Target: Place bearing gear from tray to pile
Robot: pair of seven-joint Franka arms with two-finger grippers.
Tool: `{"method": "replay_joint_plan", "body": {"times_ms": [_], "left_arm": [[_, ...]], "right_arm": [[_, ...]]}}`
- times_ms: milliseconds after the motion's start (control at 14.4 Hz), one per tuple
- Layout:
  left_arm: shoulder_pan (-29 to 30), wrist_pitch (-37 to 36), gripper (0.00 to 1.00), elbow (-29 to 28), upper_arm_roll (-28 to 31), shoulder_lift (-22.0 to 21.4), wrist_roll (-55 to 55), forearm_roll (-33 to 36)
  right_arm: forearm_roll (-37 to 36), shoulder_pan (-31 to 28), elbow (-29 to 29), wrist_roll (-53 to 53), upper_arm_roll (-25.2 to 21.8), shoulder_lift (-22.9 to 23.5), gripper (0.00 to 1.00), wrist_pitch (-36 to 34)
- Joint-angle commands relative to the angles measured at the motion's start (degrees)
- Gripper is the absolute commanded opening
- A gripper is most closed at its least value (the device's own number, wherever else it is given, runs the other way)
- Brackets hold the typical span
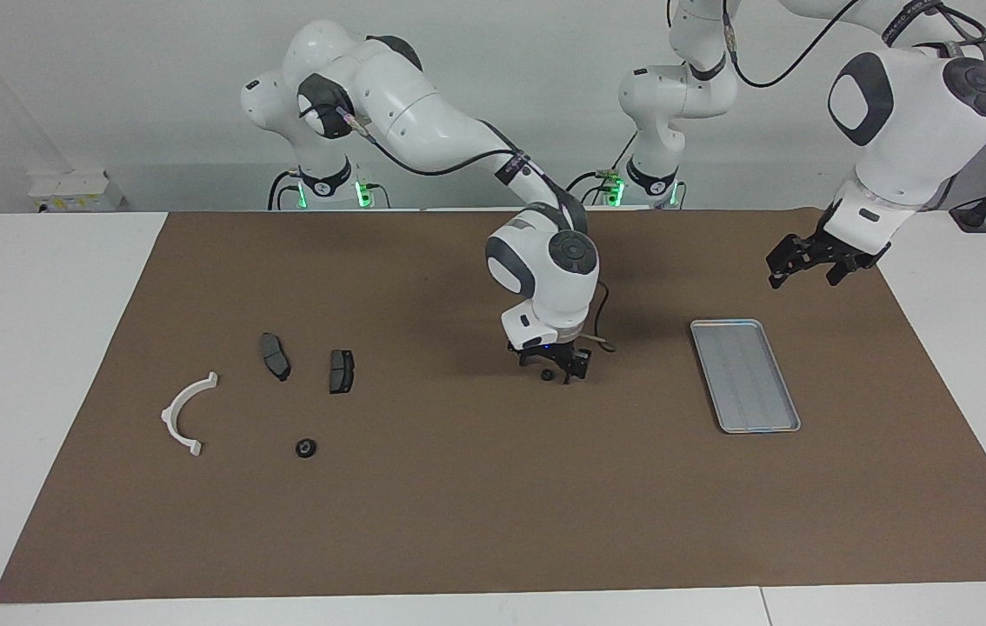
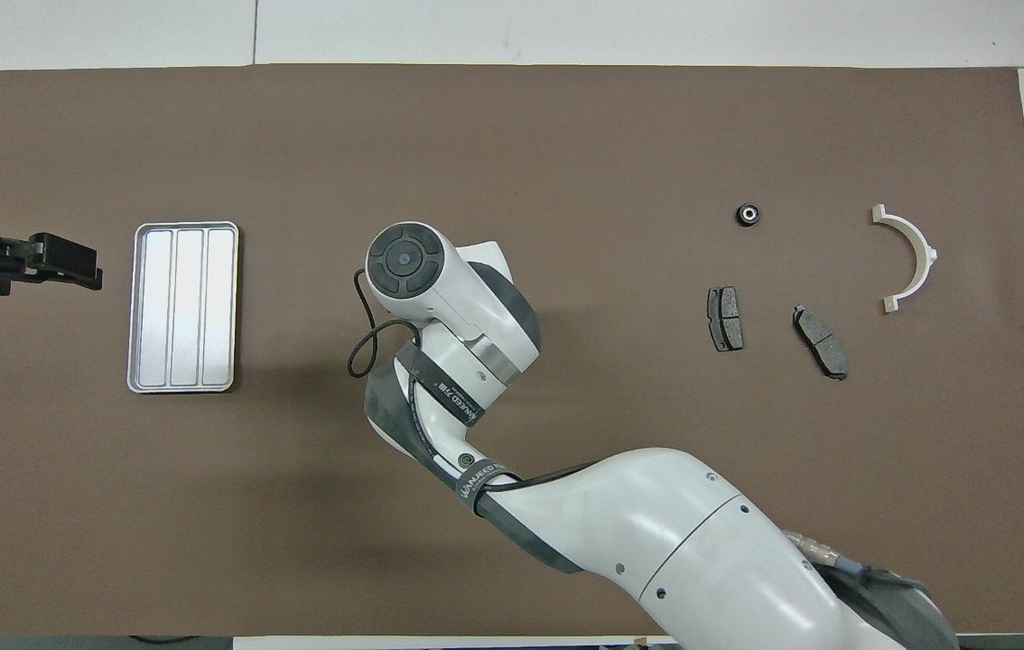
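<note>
A white wall backs a white table (image 1: 41,330) covered across its middle by a brown mat (image 1: 458,504). At the mat's centre lies a small black bearing gear (image 1: 548,375), and the right gripper (image 1: 556,364) is down over it, one jaw on either side; the jaws stand apart around the part, and I cannot tell whether they touch it or have begun to pinch. In the overhead view the right arm's wrist hides both gripper and gear.

The silver ridged tray (image 1: 745,374) sits toward the left arm's end of the table with nothing on it. The left gripper (image 1: 806,259) waits in the air just off the tray's edge, jaws spread wide and holding nothing.

Toward the right arm's end lies the pile: a white half-ring bracket (image 1: 184,413), two dark brake pads (image 1: 274,356) (image 1: 341,370), and a second bearing gear (image 1: 305,448) already among them.

The gear looks like a short, rigid ring of metal, probably dense for its size and in no danger from a firm squeeze. Its round rim is likely smooth, so it may roll or squirt sideways if pinched off-centre. The sound hold, I judge, is across its full width with the jaws low to the mat, centred on the rim.
</note>
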Motion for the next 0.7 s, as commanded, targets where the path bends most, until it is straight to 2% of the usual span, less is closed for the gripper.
{"method": "replay_joint_plan", "body": {"times_ms": [0, 139, 557, 627], "left_arm": [[-0.4, -0.2, 1.0, -2.2, 0.2, -1.8, 0.1, 0.6], [-0.1, -0.7, 1.0, -1.8, 0.4, -1.8, 0.6, 0.6], [-0.7, 0.3, 1.0, -1.9, 0.2, -1.6, 0.2, 0.6], [-0.7, 0.2, 1.0, -2.2, 0.2, -1.8, 0.0, 0.6]], "right_arm": [[-1.4, 0.0, 1.3, 2.1, 0.1, 1.0, 0.7, 0.1], [-1.4, 0.0, 1.3, 2.2, 0.1, 1.0, 0.57, 0.0], [-1.4, -0.3, 1.3, 2.1, 0.2, 1.0, 0.32, 0.2], [-1.4, -0.3, 1.3, 2.1, 0.2, 1.0, 0.24, 0.3]]}}
